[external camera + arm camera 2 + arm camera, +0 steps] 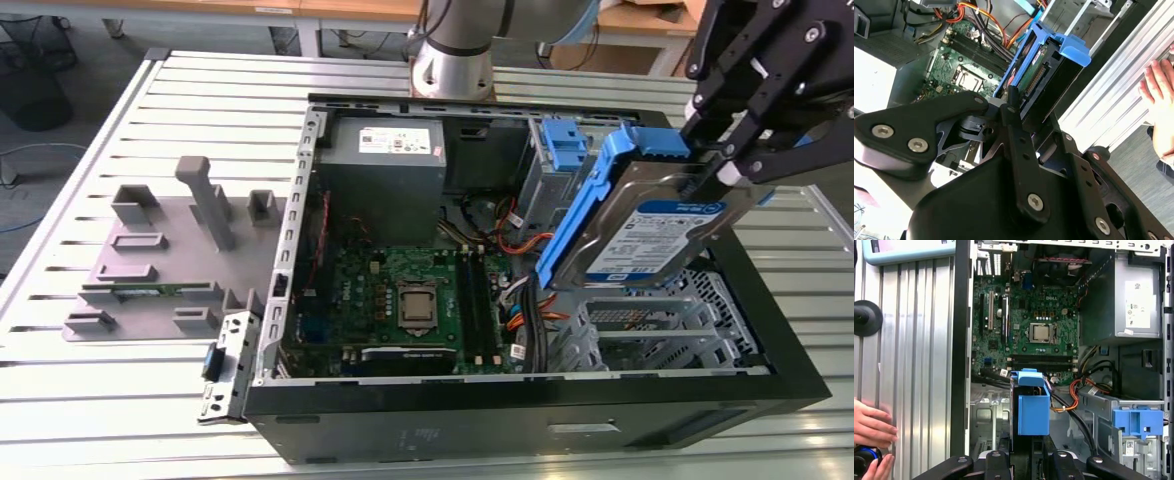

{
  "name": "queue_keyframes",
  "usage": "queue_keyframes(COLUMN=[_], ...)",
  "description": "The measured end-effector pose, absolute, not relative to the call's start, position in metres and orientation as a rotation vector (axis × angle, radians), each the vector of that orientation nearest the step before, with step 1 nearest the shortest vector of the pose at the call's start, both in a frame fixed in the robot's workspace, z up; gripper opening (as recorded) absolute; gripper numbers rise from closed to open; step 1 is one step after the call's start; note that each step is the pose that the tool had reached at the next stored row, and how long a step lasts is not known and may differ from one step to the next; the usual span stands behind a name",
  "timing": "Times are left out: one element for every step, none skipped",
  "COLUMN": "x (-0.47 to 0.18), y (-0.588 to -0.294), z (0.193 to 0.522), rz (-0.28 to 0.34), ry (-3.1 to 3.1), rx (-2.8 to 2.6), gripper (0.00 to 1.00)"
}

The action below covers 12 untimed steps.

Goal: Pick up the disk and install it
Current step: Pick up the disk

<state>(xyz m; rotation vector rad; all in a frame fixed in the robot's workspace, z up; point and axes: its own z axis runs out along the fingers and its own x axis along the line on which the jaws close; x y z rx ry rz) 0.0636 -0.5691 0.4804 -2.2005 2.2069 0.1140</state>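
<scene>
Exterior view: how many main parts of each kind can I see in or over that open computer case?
disk, held tilted over the case: 1
power supply: 1
motherboard: 1
blue latch: 1
Total: 4

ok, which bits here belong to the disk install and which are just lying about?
Job: the gripper, shut on the disk; the open computer case below it.
Not involved: grey fixture block, power supply, lone blue latch, a person's hand.

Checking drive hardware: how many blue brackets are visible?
2: the carrier bracket around the disk in the claw; a lone latch on the drive cage. Others may be hidden.
</scene>
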Motion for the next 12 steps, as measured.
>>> queue_keyframes(x=[0.065,0.066,0.067,0.067,0.068,0.068,0.069,0.069,0.069,0.07,0.07,0.07], y=[-0.569,-0.57,-0.571,-0.572,-0.574,-0.576,-0.578,-0.58,-0.581,-0.583,-0.584,-0.585], z=[0.48,0.48,0.48,0.48,0.48,0.479,0.479,0.479,0.479,0.479,0.478,0.478], rz=[0.114,0.114,0.114,0.114,0.114,0.114,0.114,0.114,0.114,0.114,0.114,0.114], ry=[2.207,2.207,2.207,2.207,2.207,2.207,2.207,2.207,2.207,2.207,2.207,2.207], rx=[-2.2,-2.201,-2.201,-2.201,-2.201,-2.201,-2.2,-2.201,-2.201,-2.201,-2.201,-2.2], gripper=[0.35,0.35,0.35,0.35,0.35,0.35,0.35,0.35,0.35,0.35,0.35,0.35])
